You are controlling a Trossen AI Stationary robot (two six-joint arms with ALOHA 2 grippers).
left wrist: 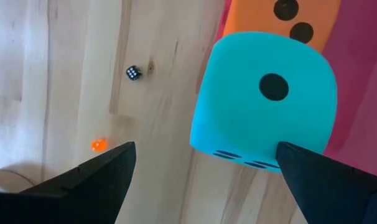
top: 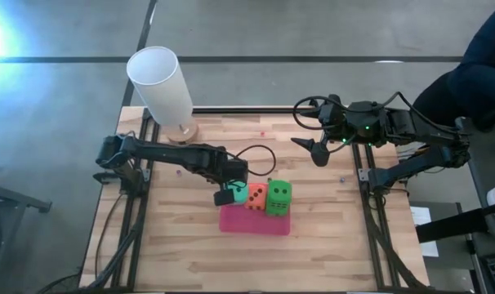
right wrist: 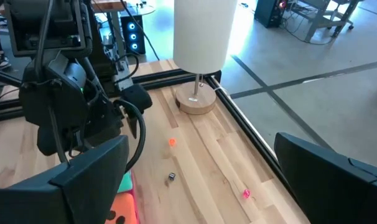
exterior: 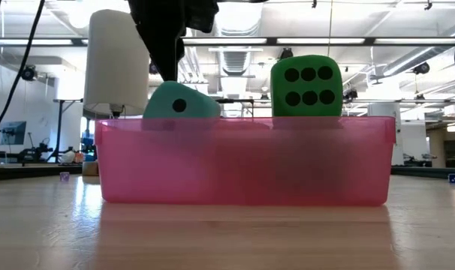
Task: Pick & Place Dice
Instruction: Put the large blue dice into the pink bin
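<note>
Pink tray (exterior: 242,161) is filling the low view's center, w/ teal die (exterior: 179,102) and green die (exterior: 306,76) poking above its rim. In the high view's center, left gripper (top: 229,194) is hovering over the teal die w/ jaws spread wide, gripping nothing; orange die (top: 255,197) is sitting btwn teal and green. Right gripper (top: 318,153) is waiting upper right, wide open, empty.

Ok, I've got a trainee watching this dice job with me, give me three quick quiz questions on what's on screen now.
1. True or false: the left gripper is shut on the teal die.
2. Which die sits between the other two in the pink tray? A) orange B) teal C) green
3. Fill in: the right gripper hangs ___ over bare table, away from the tray.

Key
1. False. Its fingers stand apart either side of the teal die, open.
2. A, the orange die, with the green die on its other side.
3. open
</note>
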